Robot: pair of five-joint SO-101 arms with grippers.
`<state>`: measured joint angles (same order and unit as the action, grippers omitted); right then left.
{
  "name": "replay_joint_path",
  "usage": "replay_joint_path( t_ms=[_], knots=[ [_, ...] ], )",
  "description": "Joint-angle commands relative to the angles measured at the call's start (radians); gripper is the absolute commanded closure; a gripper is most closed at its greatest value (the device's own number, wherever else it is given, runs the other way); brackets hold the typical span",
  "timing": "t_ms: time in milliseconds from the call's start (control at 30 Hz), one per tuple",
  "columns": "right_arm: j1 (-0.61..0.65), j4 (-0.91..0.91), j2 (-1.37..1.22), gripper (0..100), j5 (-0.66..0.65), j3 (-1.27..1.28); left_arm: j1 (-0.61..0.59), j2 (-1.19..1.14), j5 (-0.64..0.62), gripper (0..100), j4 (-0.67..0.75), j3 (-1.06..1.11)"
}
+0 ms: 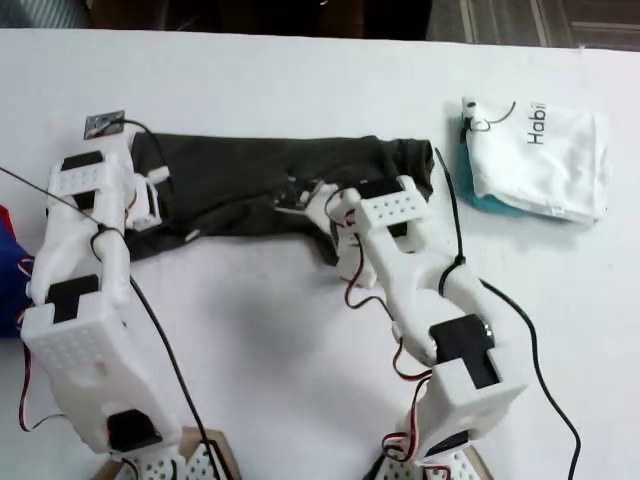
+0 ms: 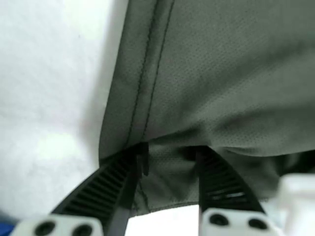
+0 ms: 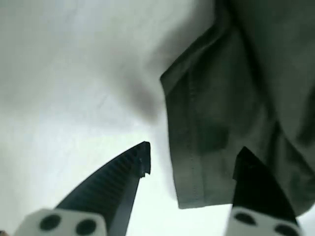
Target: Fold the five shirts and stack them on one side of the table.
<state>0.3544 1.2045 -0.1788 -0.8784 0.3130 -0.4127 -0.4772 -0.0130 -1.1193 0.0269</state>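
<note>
The shirt (image 1: 250, 185) is lying lengthwise across the table, the left gripper (image 2: 168, 156) pinching one end's hem, the right gripper (image 3: 193, 164), jaws wide, straddling a near-edge corner.

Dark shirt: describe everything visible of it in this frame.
The dark shirt is grey-green knit cloth with stitched hems. It is folded into a long, somewhat rumpled band lying flat across the white table. The left gripper is closed on a fold at one end. The right gripper is open around a hemmed corner. The shirt's other end lies close to the folded white shirt but apart from it.
</note>
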Motion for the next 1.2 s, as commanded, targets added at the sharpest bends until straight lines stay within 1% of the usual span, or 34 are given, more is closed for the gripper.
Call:
replay_joint_path(
  t_ms=[0,67,133,267,300,367,433,500,633,733,900,1167],
  knots=[
    [-0.035,-0.067,-0.050,72.2,-0.023,-0.006,-0.034,0.003,0.009,83,-0.006,0.008],
    [-0.053,-0.097,-0.104,72.4,-0.041,-0.006,-0.034,0.003,0.009,83,-0.006,0.008],
    [-0.070,-0.110,-0.136,76.8,-0.044,-0.012,-0.034,0.003,0.009,83,-0.006,0.008],
    [-0.094,-0.107,-0.116,97.3,-0.037,-0.054,-0.034,0.003,0.009,83,-0.006,0.008],
    [-0.104,-0.107,-0.096,98.9,-0.021,-0.066,-0.034,0.003,0.009,83,-0.006,0.008],
    [-0.136,-0.105,-0.039,96.4,0.009,-0.098,-0.034,0.003,0.009,83,-0.006,0.008],
    [-0.162,-0.105,0.019,98.2,0.008,-0.130,-0.034,0.003,0.009,83,-0.006,0.008],
    [-0.179,-0.105,0.068,97.9,0.008,-0.155,-0.034,0.003,0.009,83,-0.006,0.008],
    [-0.180,-0.105,0.110,98.0,0.006,-0.221,-0.034,0.003,0.009,83,-0.006,0.008],
    [-0.170,-0.125,0.079,98.0,0.006,-0.315,-0.034,0.003,0.009,83,-0.006,0.008],
    [-0.157,-0.174,-0.099,98.0,0.008,-0.542,-0.034,0.003,0.009,83,-0.006,0.008],
    [-0.113,-0.170,-0.553,98.0,0.009,-1.053,-0.034,0.003,0.009,83,-0.008,0.008]
  ],
)
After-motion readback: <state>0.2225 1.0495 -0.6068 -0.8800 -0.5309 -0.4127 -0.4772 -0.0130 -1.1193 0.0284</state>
